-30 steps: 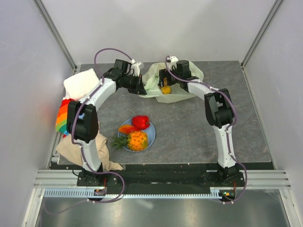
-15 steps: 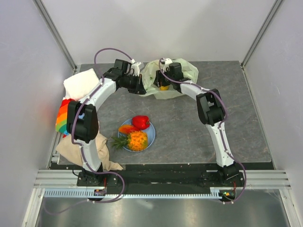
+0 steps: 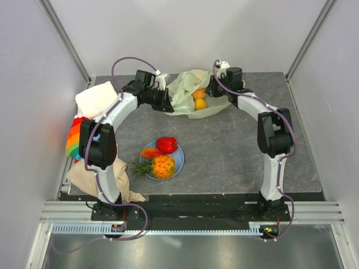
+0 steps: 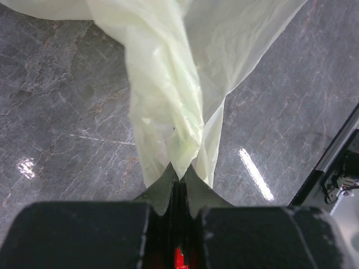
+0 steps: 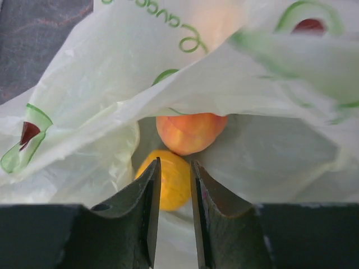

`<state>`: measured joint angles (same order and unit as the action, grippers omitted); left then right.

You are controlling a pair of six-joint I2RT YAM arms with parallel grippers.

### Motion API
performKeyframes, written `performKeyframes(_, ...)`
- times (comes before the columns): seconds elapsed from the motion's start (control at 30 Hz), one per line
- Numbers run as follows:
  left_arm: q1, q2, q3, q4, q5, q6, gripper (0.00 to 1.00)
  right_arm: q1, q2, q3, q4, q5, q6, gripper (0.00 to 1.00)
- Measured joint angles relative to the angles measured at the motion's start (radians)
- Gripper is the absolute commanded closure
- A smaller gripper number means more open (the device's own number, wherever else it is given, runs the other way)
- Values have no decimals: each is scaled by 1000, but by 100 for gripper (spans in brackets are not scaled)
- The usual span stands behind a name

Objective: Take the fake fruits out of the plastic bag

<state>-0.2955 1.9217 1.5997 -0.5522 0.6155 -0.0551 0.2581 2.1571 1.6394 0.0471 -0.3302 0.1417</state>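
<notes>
The plastic bag [image 3: 188, 92] lies crumpled at the far middle of the bench [image 3: 235, 151], between the 2 grippers. The left gripper [image 3: 167, 104] is at the bag's left edge. In the left wrist view its fingers are pressed together on a twisted strip of the bag's film [image 4: 168, 84], pinched right at the tips of the left gripper [image 4: 179, 174].

The right gripper [image 3: 216, 89] sits at the bag's right side. In its wrist view the right gripper [image 5: 173, 165] faces the bag's mouth with its fingers a narrow slot apart and nothing visibly clamped between them. A fold of the plastic bag [image 5: 112, 73] hangs over the opening.

2 fruits lie inside the bag, touching each other: a peach [image 5: 190, 131] further in and a yellow round fruit [image 5: 171, 179] nearer, just beyond the fingertips. From above, the peach [image 3: 199, 93] and the yellow round fruit [image 3: 200, 103] show through the open mouth.

Well apart from the bag, nearer the arm bases, a light-blue plate [image 3: 178, 157] holds 3 pieces: a pineapple [image 3: 162, 166] with its crown hanging off the left rim, a red pepper piece [image 3: 166, 144] and an orange-red piece [image 3: 150, 152].

A white cloth [image 3: 95, 100] and a beige cloth [image 3: 104, 176] lie along the bench's left side.
</notes>
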Motion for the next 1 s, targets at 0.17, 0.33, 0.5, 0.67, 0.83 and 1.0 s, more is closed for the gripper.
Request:
performKeyframes(0.17,0,-6,-3,0,76,-2,98,-73,-203,-154,-93,-42,-57,64)
performKeyframes(0.33,-3,-81,-54,-5,137,-19,98,-72,-348,-261,-203,-109,-128,29)
performKeyframes(0.5,-17,-118,-63,10,145,-27,98,-19,-280,-194,-210,-124,-121,2)
performKeyframes(0.67,-23,-100,-56,8,145,-27,98,5,-80,-17,-211,-86,-40,2)
performKeyframes(0.83,-23,-95,-55,9,144,-27,98,8,12,29,-213,23,5,2)
performKeyframes(1.0,-23,-95,-55,9,143,-27,98,19,79,106,-192,93,38,2)
